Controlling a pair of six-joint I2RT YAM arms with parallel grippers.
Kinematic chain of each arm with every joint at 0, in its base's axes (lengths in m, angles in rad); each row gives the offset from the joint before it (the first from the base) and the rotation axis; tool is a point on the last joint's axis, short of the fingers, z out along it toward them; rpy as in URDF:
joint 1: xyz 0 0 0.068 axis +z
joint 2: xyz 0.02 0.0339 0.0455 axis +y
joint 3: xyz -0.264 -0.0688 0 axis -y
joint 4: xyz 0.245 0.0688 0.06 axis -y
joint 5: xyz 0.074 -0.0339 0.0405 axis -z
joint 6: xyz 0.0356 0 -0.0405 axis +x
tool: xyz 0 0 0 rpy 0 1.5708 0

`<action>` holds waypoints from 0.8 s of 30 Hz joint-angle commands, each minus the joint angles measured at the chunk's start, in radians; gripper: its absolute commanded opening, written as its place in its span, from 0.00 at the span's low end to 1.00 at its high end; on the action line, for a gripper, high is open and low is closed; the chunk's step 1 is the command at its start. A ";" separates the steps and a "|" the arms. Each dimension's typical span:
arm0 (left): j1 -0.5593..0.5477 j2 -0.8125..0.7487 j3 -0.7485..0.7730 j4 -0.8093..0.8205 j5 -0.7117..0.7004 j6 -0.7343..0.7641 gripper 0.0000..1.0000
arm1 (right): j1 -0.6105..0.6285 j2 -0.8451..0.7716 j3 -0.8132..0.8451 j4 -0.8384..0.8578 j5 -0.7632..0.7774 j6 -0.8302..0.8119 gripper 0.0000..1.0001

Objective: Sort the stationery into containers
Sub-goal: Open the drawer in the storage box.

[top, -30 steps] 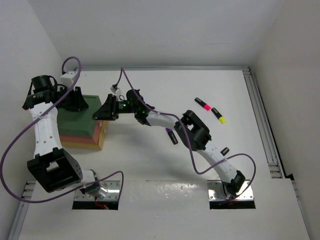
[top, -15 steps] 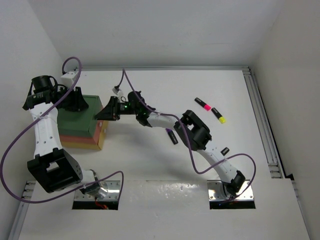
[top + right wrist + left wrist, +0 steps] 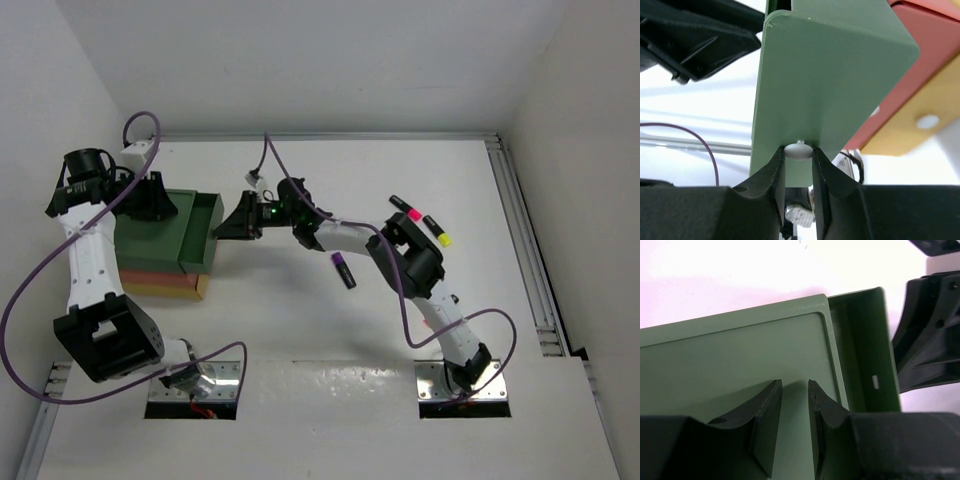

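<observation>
Three box-like containers are stacked at the left: green point(image 3: 150, 238) on top, red-orange point(image 3: 150, 272), yellow point(image 3: 168, 289) at the bottom. The green one's drawer point(image 3: 206, 232) stands pulled out to the right. My right gripper point(image 3: 230, 229) is shut on the drawer's white knob point(image 3: 798, 151) on its green front point(image 3: 830, 75). My left gripper point(image 3: 795, 385) rests on the green top point(image 3: 740, 355), jaws a narrow gap apart, holding nothing. The open drawer point(image 3: 865, 350) shows no stationery inside. A purple highlighter point(image 3: 343, 270), a pink one point(image 3: 405, 208) and a yellow one point(image 3: 437, 230) lie on the table.
A small dark piece point(image 3: 452, 300) lies by the right arm's lower link. Red-orange point(image 3: 920, 75) and yellow point(image 3: 915, 130) drawer fronts show beside the green one. A metal rail point(image 3: 525, 250) runs along the right side. White walls stand at the left, back and right.
My right gripper has moved to the right with the knob, and the green drawer has slid out of its box. The left gripper has stayed on the green top.
</observation>
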 commanded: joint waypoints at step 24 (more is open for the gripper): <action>-0.009 0.093 0.031 -0.157 -0.126 -0.021 0.36 | -0.095 -0.219 -0.265 0.046 -0.072 -0.056 0.51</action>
